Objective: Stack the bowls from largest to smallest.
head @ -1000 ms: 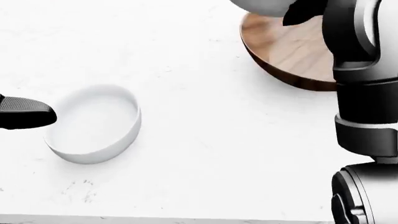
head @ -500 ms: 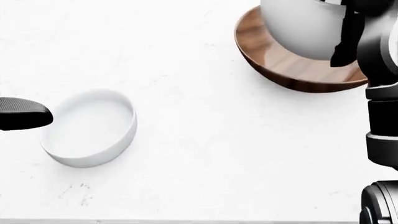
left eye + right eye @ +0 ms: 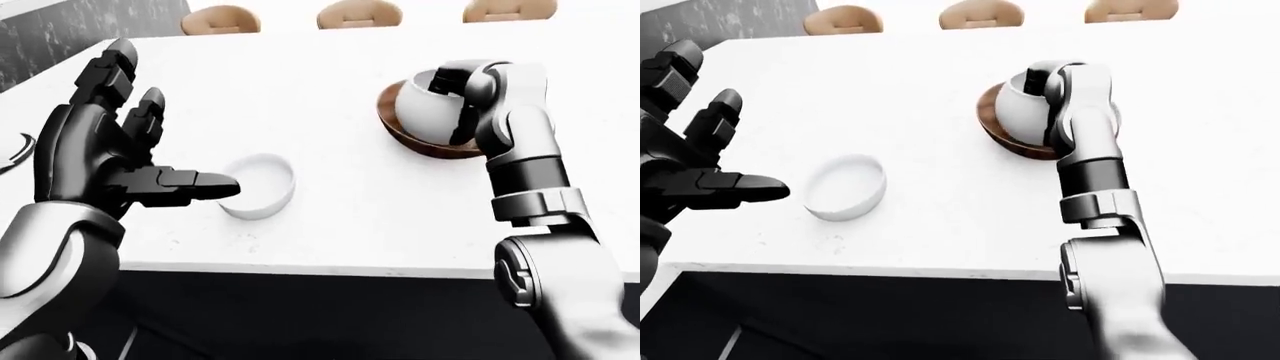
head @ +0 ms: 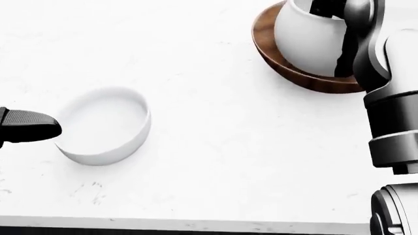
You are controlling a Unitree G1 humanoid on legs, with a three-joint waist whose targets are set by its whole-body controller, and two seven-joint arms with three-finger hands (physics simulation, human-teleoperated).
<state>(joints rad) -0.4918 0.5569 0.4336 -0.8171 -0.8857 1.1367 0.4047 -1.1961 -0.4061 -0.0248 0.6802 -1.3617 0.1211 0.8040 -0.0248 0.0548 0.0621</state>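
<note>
On the left of the left-eye view, your left hand (image 3: 120,161) is spread wide with nothing in it, two fingers pointing up and the thumb (image 3: 190,184) stretched to the right. The thumb tip is just beside the left rim of the small bowl (image 3: 258,186); I cannot tell if it touches. This low white bowl stands upright on the white tabletop (image 3: 340,202), well apart from the other two bowls. More to the right, the wooden bowl (image 3: 418,142) sits on the tabletop, and the white round bowl (image 3: 428,112) is tilted inside it, its opening turned up and away. Your right hand (image 3: 462,90) is clamped on this white bowl, fingers over its rim and down its right side. At the top, three tan chair backs (image 3: 358,13) stand past the far edge.
</note>
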